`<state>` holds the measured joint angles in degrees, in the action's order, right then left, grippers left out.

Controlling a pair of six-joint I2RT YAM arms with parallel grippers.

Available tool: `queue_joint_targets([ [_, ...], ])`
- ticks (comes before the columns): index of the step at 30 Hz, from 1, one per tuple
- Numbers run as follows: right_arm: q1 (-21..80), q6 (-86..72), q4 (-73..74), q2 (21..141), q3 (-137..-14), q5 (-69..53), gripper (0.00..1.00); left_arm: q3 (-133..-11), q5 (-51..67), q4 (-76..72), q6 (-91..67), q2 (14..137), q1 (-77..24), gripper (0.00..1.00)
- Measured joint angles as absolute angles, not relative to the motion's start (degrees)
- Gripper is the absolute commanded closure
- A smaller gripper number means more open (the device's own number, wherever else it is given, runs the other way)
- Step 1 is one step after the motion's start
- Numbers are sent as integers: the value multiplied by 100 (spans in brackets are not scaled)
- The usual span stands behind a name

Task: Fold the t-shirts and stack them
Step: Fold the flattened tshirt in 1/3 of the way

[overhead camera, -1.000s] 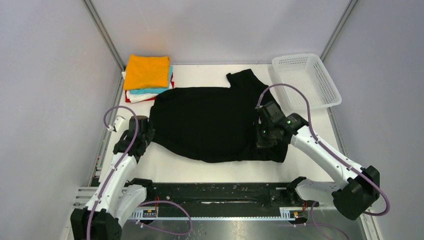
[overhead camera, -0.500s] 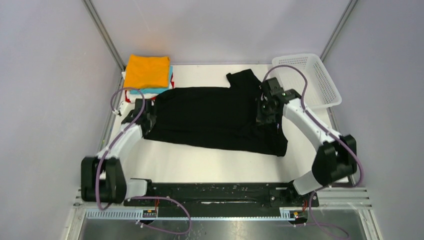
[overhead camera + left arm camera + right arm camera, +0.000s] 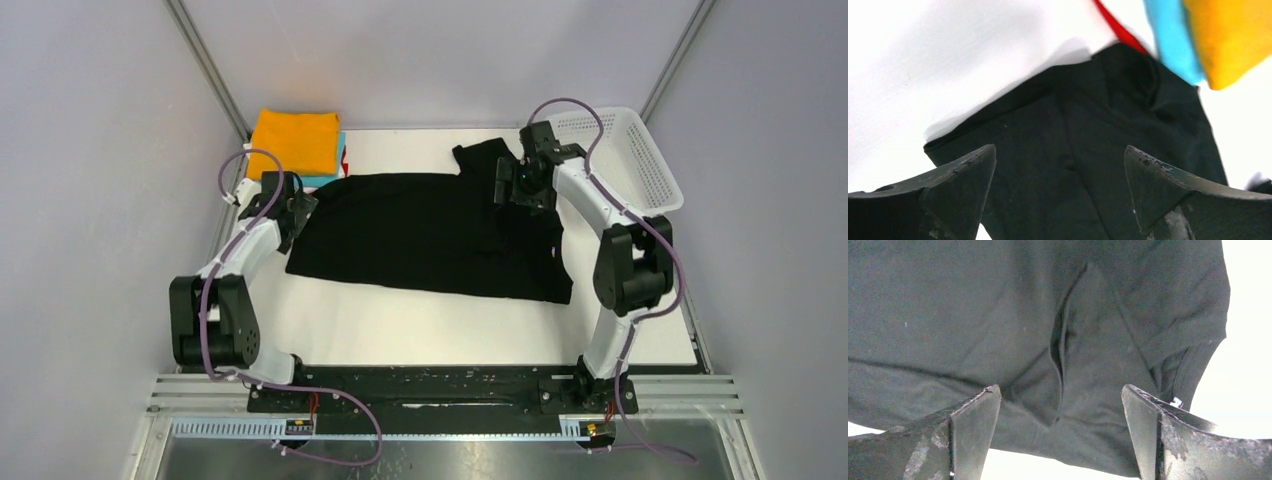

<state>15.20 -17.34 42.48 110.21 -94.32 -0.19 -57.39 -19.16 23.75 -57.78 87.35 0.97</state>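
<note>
The left gripper hangs over the 9 o'clock edge of the black shirt. Its fingers are spread wide with nothing between them. The right gripper is just as wide and empty, over the shirt at about 1 o'clock, near a sleeve. The black shirt lies spread across the middle of the table. At 10 o'clock sits the folded pile, with the orange shirt on top and the turquoise shirt and red shirt under it, just beside the black shirt's corner. The basket stands at 2 o'clock.
</note>
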Motion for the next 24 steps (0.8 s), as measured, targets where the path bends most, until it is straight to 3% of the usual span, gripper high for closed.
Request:
queue_joint_targets([
  [6,1621,-1883,3590,9824,-7540,-589,1,-4989,-1059,1872,-5492,7760,104,1],
  [11,1822,-2091,3212,9922,-6934,-954,1,-4449,-215,1594,-5319,7778,99,1],
  [17,1959,-2388,2711,10619,-7334,-1221,0,-4333,128,1525,-5245,7887,97,1],
  [24,2005,-2847,2381,11808,-9115,-1347,0,-4335,143,1413,-5234,7887,97,1],
])
